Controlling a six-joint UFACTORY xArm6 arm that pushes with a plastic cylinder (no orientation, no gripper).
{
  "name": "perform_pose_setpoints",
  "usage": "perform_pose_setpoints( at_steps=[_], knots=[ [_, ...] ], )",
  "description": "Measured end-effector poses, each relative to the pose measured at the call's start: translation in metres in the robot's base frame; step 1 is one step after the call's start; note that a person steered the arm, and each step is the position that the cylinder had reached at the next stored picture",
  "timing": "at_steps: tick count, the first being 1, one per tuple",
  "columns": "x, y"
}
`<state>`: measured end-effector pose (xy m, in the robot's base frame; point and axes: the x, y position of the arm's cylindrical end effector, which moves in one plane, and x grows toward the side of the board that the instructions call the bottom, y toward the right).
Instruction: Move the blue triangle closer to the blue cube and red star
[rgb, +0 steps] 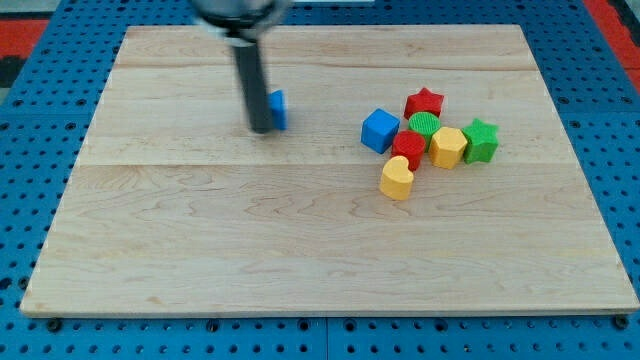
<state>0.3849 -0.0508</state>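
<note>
The blue triangle (278, 108) lies on the wooden board (300, 240), left of centre near the view's top. My tip (260, 130) touches or nearly touches its left side and hides part of it. The blue cube (380, 130) sits to the right, a clear gap away from the triangle. The red star (424, 102) lies just up and right of the blue cube.
A cluster sits beside the blue cube: a green round block (426, 125), a red block (408, 148), a yellow block (447, 147), a green star (481, 140) and a yellow heart (397, 178). Blue pegboard (40, 120) surrounds the board.
</note>
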Motion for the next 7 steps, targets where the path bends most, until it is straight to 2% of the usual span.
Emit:
perform_pose_setpoints(
  at_steps=[1, 3, 4, 5, 6, 7],
  knots=[
    [-0.004, -0.052],
    [-0.024, -0.042],
    [-0.007, 0.020],
    [-0.018, 0.015],
    [-0.033, 0.049],
    [-0.033, 0.120]
  ],
)
